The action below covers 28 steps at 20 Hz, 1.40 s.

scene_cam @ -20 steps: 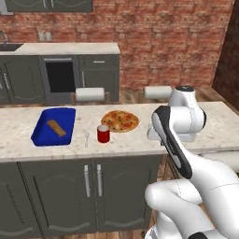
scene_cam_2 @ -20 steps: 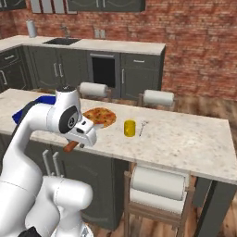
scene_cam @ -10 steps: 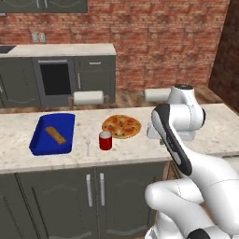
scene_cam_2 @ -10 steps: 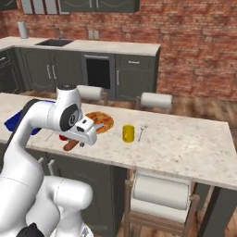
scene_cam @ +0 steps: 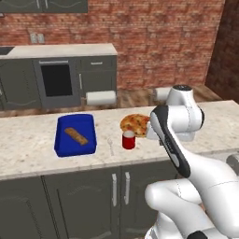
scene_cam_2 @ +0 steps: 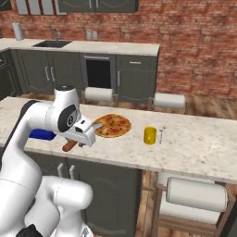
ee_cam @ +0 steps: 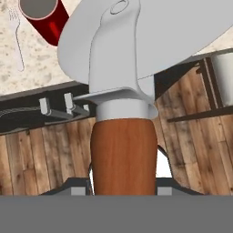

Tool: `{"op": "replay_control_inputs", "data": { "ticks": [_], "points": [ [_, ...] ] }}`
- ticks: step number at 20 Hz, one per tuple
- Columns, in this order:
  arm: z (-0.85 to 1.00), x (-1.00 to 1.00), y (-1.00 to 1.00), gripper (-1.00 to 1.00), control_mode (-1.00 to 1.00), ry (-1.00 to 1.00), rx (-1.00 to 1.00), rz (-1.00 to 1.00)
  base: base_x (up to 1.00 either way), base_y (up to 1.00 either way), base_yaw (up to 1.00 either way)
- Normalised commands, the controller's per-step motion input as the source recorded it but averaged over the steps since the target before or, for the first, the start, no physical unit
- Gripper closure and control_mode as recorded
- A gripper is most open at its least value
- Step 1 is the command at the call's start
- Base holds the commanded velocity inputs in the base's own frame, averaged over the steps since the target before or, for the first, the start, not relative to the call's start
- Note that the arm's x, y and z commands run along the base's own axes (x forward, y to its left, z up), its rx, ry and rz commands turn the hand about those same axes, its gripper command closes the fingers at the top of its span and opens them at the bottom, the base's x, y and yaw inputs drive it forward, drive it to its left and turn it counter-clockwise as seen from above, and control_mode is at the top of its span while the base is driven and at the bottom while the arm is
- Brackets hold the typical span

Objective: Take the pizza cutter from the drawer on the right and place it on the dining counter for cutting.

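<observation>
Pizza cutter (ee_cam: 124, 150) is clamped in the gripper (ee_cam: 123, 186): jaws part-closed on its brown handle, round blade at 12.

Left base view: 1 blue tray (scene_cam: 75, 136) w/ 1 bread stick, 1 fork (scene_cam: 110, 145), 1 red cup (scene_cam: 128, 140), 1 pizza (scene_cam: 134, 124) on the dining counter (scene_cam: 28, 147). Arm bent over, wrist at counter's near edge, 3 o'clock of cup.

Right base view: gripper (scene_cam_2: 79, 140) low at the counter's front edge, cutter handle (scene_cam_2: 70, 146) poking to 8; pizza at its 2. Cup looks yellow.

Hand view: cup, fork at 11. No writing legible.
</observation>
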Motion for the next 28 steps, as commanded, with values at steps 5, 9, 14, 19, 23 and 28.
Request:
{"op": "replay_control_inputs", "data": {
  "ticks": [5,9,14,19,23,28],
  "points": [
    [0.00,0.00,0.00,1.00,1.00,0.00,0.00,0.00,0.39,-0.06,-0.05],
    [0.00,0.00,0.00,1.00,1.00,0.00,0.00,0.00,0.52,-0.02,-0.01],
    [0.00,0.00,0.00,1.00,1.00,0.00,0.00,0.00,0.47,0.00,0.00],
    [0.00,0.00,0.00,1.00,1.00,0.00,0.00,0.00,0.37,0.00,0.00],
    [0.00,0.57,0.00,1.00,-1.00,0.00,0.00,0.00,0.00,0.00,0.00],
    [-0.07,0.63,-0.17,1.00,-1.00,0.00,0.00,-0.01,0.00,0.00,0.00]
  ]
}}
